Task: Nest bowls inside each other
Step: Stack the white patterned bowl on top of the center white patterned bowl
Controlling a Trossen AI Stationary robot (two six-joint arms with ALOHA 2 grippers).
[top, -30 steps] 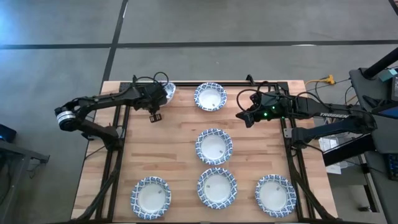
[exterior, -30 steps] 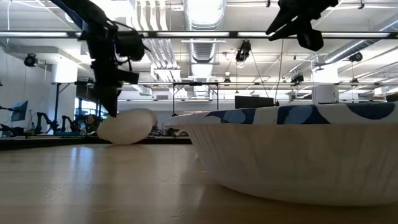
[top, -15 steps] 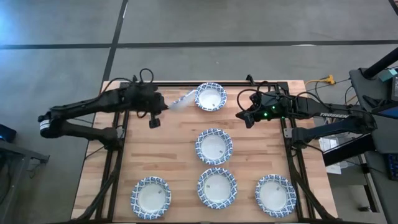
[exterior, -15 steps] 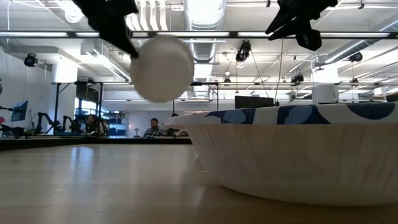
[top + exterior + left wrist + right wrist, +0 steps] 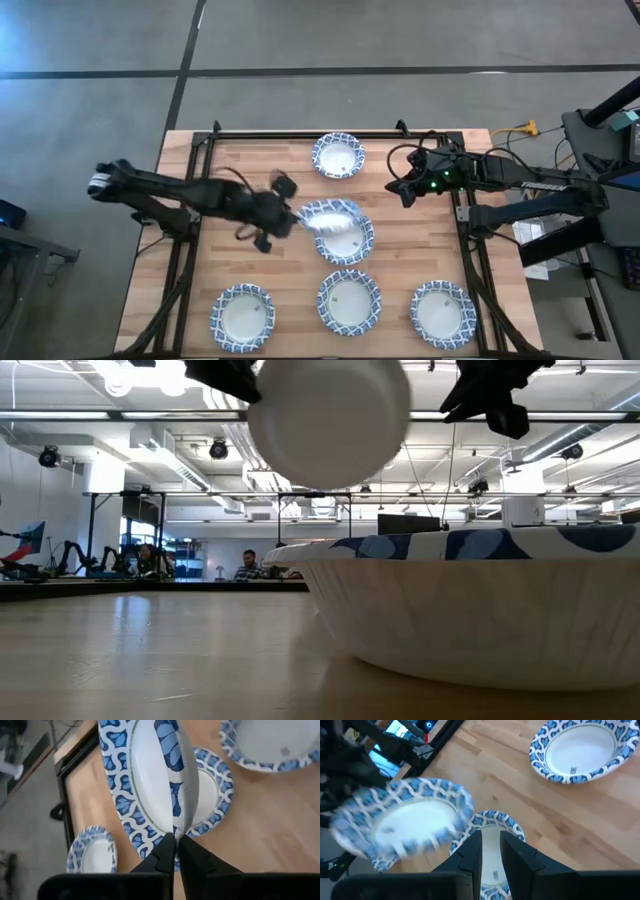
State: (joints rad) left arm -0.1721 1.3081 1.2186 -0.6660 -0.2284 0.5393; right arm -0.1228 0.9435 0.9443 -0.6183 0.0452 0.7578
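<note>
My left gripper [image 5: 293, 215] is shut on one blue-and-white bowl [image 5: 328, 212] and holds it tilted in the air over the centre bowl [image 5: 347, 243]. The low view shows the held bowl's white underside [image 5: 330, 420] high up. Other bowls sit on their bases on the wooden table: one at the far middle [image 5: 338, 155] and three along the near edge [image 5: 242, 317], [image 5: 349, 301], [image 5: 442, 313]. My right gripper [image 5: 400, 190] hovers at the far right above the table, slightly open with nothing between its fingers. My left gripper pinches the held bowl's rim [image 5: 175, 831] between its two fingers, one on the white inner side and one on the outer wall. The fingers come from the table's left, slanting down. The bowl is lifted clear and tilted on edge over the centre bowl.
The near-middle bowl fills the low view's foreground [image 5: 480, 600]. Black frame rails [image 5: 190, 230] run along the table's left and right sides. Bare wood lies at the far left corner [image 5: 240, 165] and between the bowls.
My left gripper has lifted the bowl off the table's far left corner and carried it up and toward the table's centre, rolling its wrist. The bowl now hangs tilted over the centre bowl.
</note>
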